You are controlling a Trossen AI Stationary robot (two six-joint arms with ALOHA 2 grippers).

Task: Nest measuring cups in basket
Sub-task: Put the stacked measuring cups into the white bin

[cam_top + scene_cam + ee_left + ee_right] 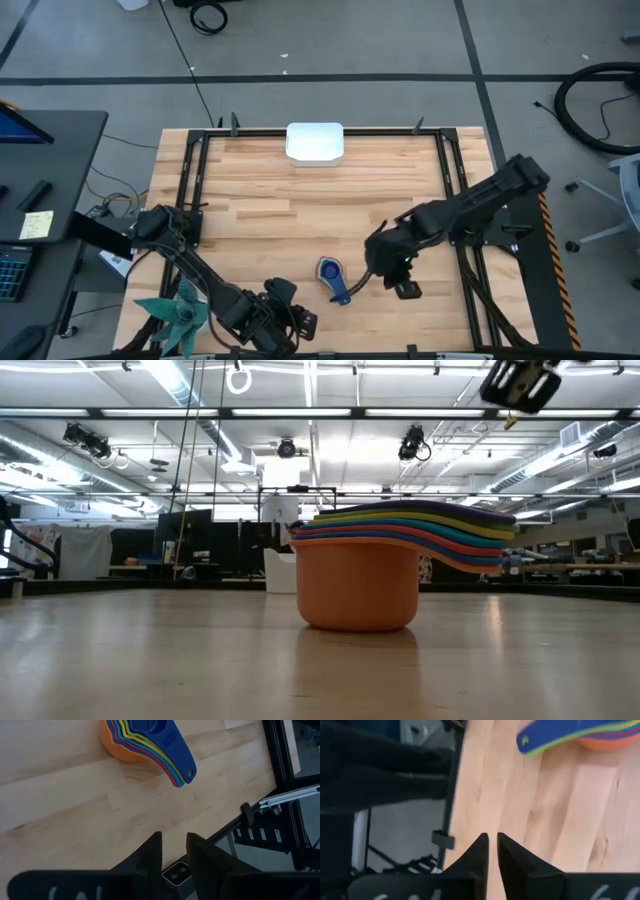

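The measuring cups [330, 272] stand nested in one stack on the wooden table, near its front edge. The orange cup is outermost, resting on its base [357, 622], and the dark blue one is on top [155, 727]. Their handles [342, 294] fan out toward the near edge. The white basket [315, 142] sits apart at the far edge. My right gripper [405, 285] hovers to the right of the stack, above the table, and shows at the top of the low view [520, 382]. My left gripper [295, 322] is near the front edge, left of the stack. The right has its fingers nearly together, the left has its fingers partly open, and both are empty.
A black metal frame [455, 180] borders the table's sides and far edge. A teal star-shaped object [175, 312] lies at the near left corner beside the left arm. Bare wood [300, 210] stretches between the stack and the basket.
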